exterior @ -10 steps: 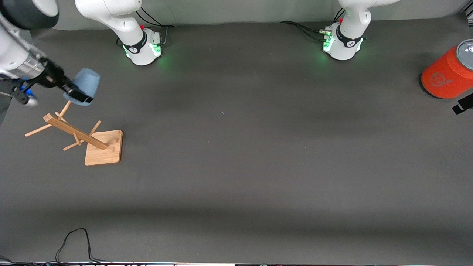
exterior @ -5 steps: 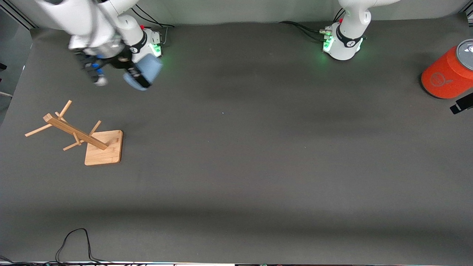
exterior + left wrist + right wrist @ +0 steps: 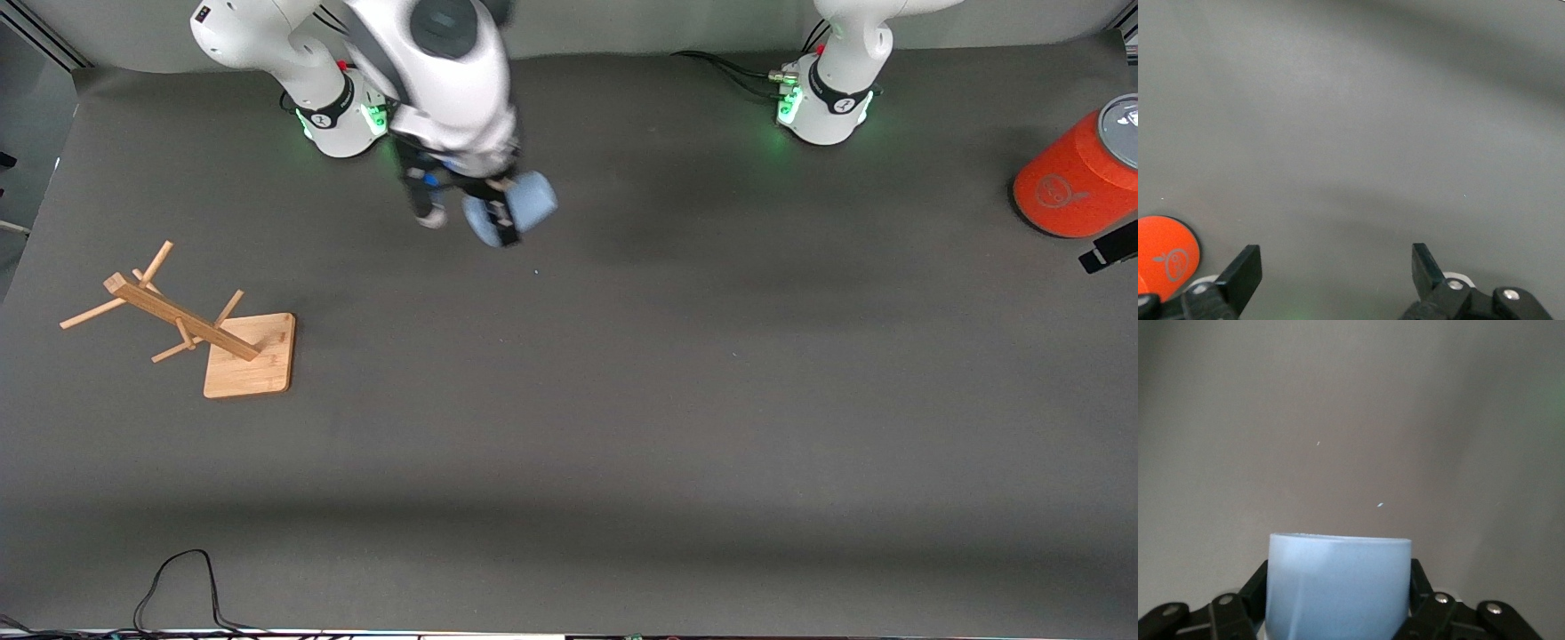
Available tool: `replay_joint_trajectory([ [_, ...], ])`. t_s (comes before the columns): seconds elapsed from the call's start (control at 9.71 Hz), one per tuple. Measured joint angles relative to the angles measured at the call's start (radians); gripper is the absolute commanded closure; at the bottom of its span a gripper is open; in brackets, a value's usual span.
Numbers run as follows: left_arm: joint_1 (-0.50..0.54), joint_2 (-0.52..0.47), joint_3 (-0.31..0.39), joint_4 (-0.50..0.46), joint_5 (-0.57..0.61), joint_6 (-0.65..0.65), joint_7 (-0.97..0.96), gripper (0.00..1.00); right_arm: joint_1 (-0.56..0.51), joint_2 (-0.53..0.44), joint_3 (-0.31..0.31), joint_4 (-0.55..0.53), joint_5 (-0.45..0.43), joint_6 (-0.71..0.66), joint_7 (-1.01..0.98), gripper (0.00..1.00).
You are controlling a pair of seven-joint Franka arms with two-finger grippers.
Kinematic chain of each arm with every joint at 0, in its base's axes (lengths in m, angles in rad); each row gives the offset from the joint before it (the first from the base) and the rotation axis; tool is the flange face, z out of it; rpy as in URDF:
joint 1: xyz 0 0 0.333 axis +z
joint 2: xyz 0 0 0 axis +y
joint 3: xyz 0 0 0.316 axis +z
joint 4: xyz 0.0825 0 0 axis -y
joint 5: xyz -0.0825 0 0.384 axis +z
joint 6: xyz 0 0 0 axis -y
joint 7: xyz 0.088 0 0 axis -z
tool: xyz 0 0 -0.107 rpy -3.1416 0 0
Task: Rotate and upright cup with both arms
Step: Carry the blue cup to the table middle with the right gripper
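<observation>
Front view: the right arm reaches out from its base, and its tool (image 3: 505, 216) hangs in the air over the dark grey tabletop (image 3: 622, 400). The tool's black fingers pinch the pale-blue cup (image 3: 524, 203), which lies tilted on its side. Well away from the tool, at the right arm's end of the tabletop, stands a wooden rack (image 3: 191, 324). An orange cylinder (image 3: 1071, 182) stands at the left arm's end.

Left wrist view: the left tool (image 3: 1337, 270) has its fingers spread wide with nothing between them, over bare tabletop. The orange cylinder shows just beside one finger.

Right wrist view: the cup (image 3: 1338, 587) sits between the right tool's fingers, which press against both its sides, above bare tabletop.
</observation>
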Motion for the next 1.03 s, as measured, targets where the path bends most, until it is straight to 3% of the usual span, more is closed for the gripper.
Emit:
replay_joint_trajectory([
  [0.52,-0.001,-0.003,0.0,0.004,-0.002,-0.018,0.0,0.0,0.094,0.455,0.0,0.352,0.002,0.031,0.292,0.61],
  [1.03,-0.002,0.001,-0.005,0.003,-0.002,-0.012,0.0,0.0,0.149,0.641,0.0,0.402,0.001,0.154,0.441,0.61],
])
